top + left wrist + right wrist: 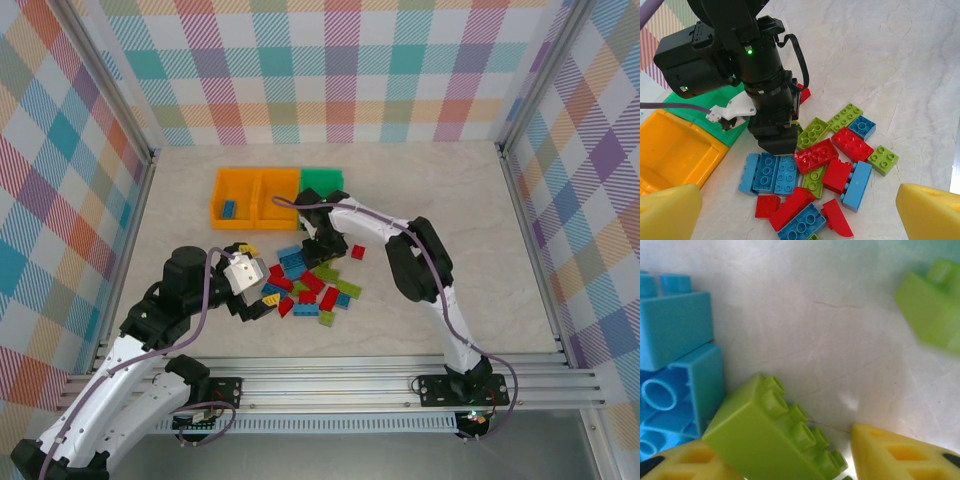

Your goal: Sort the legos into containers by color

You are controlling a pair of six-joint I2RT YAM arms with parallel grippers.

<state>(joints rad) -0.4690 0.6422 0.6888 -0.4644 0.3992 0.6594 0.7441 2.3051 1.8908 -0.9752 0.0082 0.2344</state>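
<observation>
your right tool (pixel 785 462) straddles a lime green lego (pixel 770 435) in the pile on the table (pixel 450 220). its long axis runs skewed across the gap, and whether it's pinched i cannot tell. your left tool (pixel 800 215) is spread wide. the green bin (pixel 322 180) lies just beyond.

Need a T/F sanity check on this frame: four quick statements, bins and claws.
1. A blue brick lies in the leftmost orange bin. True.
2. The left claw grips a red brick. False: the left claw is wide open with nothing in it.
3. A lime green brick lies between the jaws of the right claw. True.
4. The green bin stands between the two orange ones. False: the green bin ends the row on the right.
</observation>
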